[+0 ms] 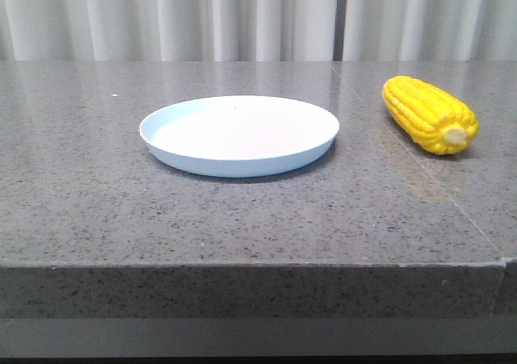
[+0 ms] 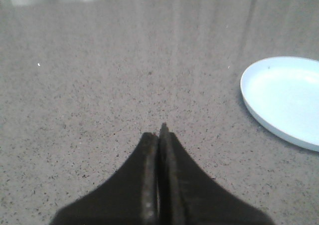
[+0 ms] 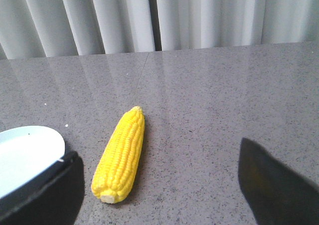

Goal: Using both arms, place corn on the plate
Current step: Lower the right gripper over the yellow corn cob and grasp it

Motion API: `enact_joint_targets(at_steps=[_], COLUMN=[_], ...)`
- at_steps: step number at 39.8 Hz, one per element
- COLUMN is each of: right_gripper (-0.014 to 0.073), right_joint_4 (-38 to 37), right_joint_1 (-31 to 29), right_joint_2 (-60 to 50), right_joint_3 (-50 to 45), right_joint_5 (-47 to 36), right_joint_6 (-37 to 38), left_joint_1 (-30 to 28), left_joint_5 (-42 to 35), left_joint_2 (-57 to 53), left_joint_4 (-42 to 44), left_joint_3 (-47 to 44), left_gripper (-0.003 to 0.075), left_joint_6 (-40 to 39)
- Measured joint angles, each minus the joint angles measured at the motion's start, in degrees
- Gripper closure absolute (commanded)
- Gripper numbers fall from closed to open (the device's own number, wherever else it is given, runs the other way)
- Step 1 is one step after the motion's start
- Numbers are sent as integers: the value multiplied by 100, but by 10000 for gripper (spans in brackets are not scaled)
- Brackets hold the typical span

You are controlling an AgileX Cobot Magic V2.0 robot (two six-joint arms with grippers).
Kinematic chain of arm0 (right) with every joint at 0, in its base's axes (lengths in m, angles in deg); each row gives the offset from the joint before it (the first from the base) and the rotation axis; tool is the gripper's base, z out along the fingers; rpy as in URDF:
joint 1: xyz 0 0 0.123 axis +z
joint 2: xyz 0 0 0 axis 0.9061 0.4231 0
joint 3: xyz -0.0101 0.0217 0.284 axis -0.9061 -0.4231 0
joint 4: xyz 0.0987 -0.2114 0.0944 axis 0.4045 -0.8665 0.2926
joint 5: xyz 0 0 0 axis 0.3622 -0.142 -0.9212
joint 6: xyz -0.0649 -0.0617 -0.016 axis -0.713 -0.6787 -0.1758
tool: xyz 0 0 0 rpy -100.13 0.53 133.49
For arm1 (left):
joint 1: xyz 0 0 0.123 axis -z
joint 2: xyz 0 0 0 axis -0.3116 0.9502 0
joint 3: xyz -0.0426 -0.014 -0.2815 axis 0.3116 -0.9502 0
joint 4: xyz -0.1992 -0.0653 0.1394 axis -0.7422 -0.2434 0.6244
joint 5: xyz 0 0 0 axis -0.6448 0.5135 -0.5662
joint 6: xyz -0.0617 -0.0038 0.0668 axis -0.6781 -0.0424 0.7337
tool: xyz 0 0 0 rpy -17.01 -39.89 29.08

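The yellow corn (image 1: 430,114) lies on the grey stone table at the right, its pale stub end toward the front. The pale blue-white plate (image 1: 239,134) sits empty at the table's middle, left of the corn. Neither gripper shows in the front view. In the right wrist view my right gripper (image 3: 159,177) is open wide, its fingers (image 3: 47,192) apart, and the corn (image 3: 121,154) lies just ahead between them, nearer one finger. The plate's edge (image 3: 25,155) shows beside it. In the left wrist view my left gripper (image 2: 158,135) is shut and empty over bare table, the plate (image 2: 284,98) off to one side.
The grey speckled table (image 1: 97,194) ends at a front edge (image 1: 242,265) close to the camera. A seam (image 1: 436,186) runs across its right part. White curtains (image 1: 242,17) hang behind the table.
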Motion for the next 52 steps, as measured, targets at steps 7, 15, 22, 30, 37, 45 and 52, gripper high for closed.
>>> enact_joint_targets(at_steps=[7, 15, 22, 30, 37, 45, 52], right_gripper=[-54, -54, -54, -54, -54, -54, -20], right_joint_4=[0, 0, 101, 510, 607, 866, 875], right_joint_1=[0, 0, 0, 40, 402, 653, 657], right_joint_2=[0, 420, 1734, 3435, 4653, 5871, 6561], right_joint_3=[0, 118, 807, 1999, 2792, 3422, 3709], right_joint_5=[0, 0, 400, 1285, 1718, 1813, 1802], right_joint_6=[0, 0, 0, 0, 0, 0, 0], left_joint_1=[0, 0, 0, 0, 0, 0, 0], left_joint_5=[-33, -51, -54, -54, -54, -54, -54], left_joint_2=[-1335, -2048, -2084, -2084, -2084, -2084, -2084], left_joint_4=[9, 16, 16, 16, 16, 16, 16], left_joint_3=[-345, -375, -384, -384, -384, -384, -384], left_gripper=[741, 741, 741, 741, 741, 741, 741], left_joint_6=[0, 0, 0, 0, 0, 0, 0])
